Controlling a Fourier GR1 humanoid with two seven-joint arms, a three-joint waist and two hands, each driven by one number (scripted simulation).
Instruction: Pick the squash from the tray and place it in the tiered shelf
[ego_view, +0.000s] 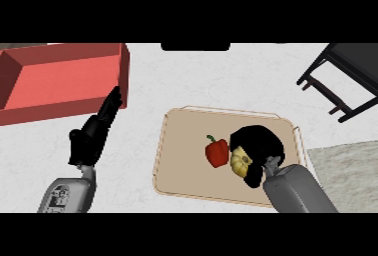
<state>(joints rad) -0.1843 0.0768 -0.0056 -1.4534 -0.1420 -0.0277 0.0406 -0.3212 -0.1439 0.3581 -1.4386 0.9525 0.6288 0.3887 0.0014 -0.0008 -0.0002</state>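
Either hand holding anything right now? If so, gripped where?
The right hand is curled over the yellow squash on the tray, covering its upper end. The left hand holds nothing.

Bright, even light on the pale counter (221, 75) — shadows faint, no glare.

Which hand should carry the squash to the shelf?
The right hand. It is already curled over the squash on the tray, and the shelf stands on that same side. The left hand rests open, far from both.
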